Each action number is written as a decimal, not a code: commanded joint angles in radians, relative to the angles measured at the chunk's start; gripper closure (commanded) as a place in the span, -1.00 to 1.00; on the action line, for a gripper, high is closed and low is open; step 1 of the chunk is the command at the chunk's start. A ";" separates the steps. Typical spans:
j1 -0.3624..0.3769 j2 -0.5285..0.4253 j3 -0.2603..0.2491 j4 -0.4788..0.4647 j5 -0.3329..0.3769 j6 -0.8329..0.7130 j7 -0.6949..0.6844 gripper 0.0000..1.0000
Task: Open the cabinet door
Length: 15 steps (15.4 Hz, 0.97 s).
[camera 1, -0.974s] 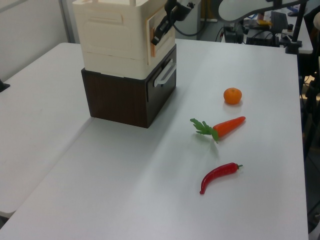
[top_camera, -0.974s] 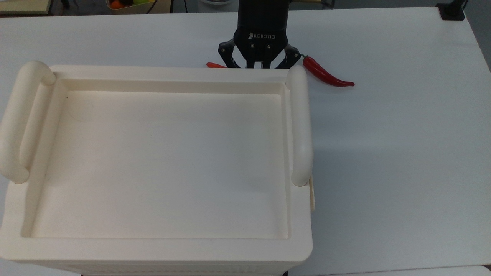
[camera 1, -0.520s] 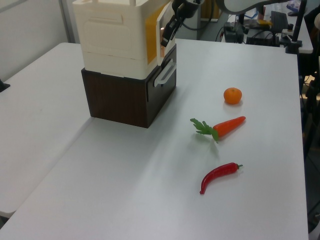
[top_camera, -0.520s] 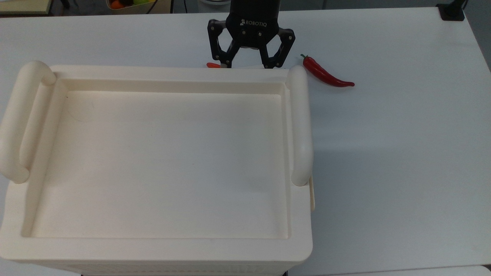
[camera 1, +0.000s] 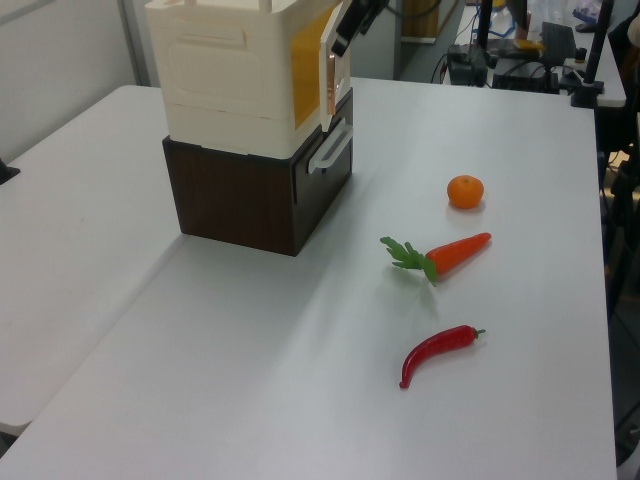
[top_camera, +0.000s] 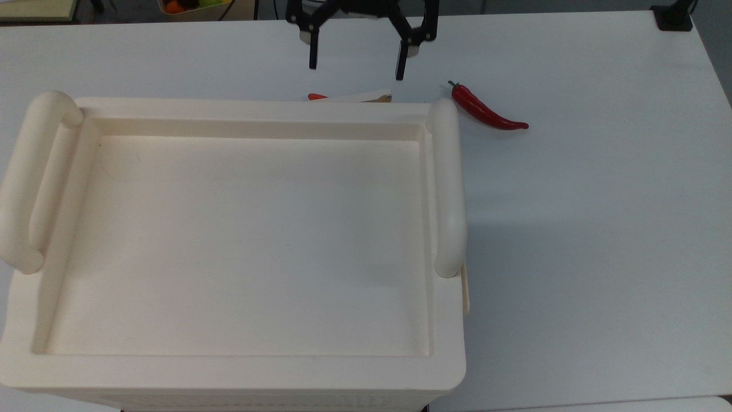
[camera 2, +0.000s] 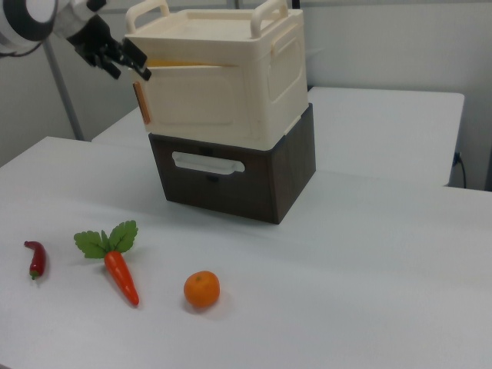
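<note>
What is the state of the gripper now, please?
Gripper: open, holding nothing, apart from the cabinet door.

White tables (camera 1: pixel 250 380) pushed together, pale wall (camera 2: pixel 400 46), cluttered equipment stands (camera 1: pixel 520 50), perhaps a fruit tray (top_camera: pixel 194 6)

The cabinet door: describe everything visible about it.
The cabinet door is a flat cream plastic panel, orange along its edge in the left view. It stands partly open, swung out from the cabinet front so a yellow-orange interior shows behind it. In the top view its upper edge pokes out past the cabinet's far rim. The gripper is open and apart from it, touching nothing.
</note>
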 commanded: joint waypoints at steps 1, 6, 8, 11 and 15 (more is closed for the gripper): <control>0.006 0.004 -0.004 0.043 0.001 0.071 0.003 -1.00; 0.013 0.050 0.001 0.032 0.004 0.243 -0.015 -1.00; 0.015 0.062 0.002 0.017 0.004 0.266 -0.017 -1.00; 0.015 0.050 0.002 -0.001 0.004 0.248 -0.017 -1.00; 0.009 0.004 0.002 -0.012 0.004 0.058 -0.078 -1.00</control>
